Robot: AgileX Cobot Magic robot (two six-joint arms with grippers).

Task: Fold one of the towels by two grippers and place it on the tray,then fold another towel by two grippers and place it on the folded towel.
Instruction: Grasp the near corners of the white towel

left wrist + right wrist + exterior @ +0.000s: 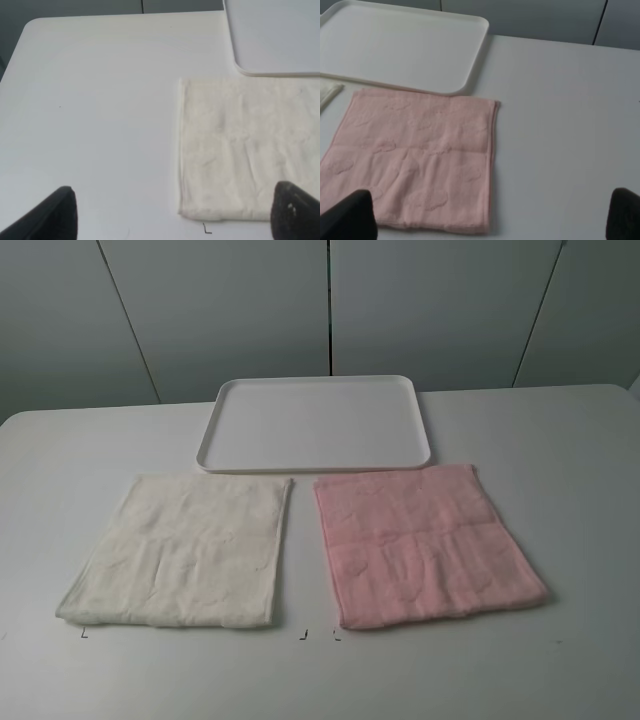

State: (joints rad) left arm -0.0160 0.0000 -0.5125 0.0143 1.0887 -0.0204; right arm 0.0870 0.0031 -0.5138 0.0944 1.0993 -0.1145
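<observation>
Cream towel (pixel 185 550): flat, unfolded, on table (pixel 560 440), just in front of tray (pixel 300 466), left of pink towel (pixel 425 545); narrow gap between towels.
Pink towel: flat, unfolded.
Tray: nothing on it.
Progress: no fold, no placement; all steps outstanding.
Left gripper (pixel 175 212): fingers spread wide, holding nothing, high above the table.
Right gripper (pixel 487 215): fingers spread wide, holding nothing, high above the table.
Writing: none legible; only small corner marks (pixel 85 633) on table.

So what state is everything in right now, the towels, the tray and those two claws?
cream towel: spread flat on the table, not folded.
pink towel: spread flat beside it, not folded.
tray: empty, behind both towels.
left gripper: open, holding nothing.
right gripper: open, holding nothing.
</observation>
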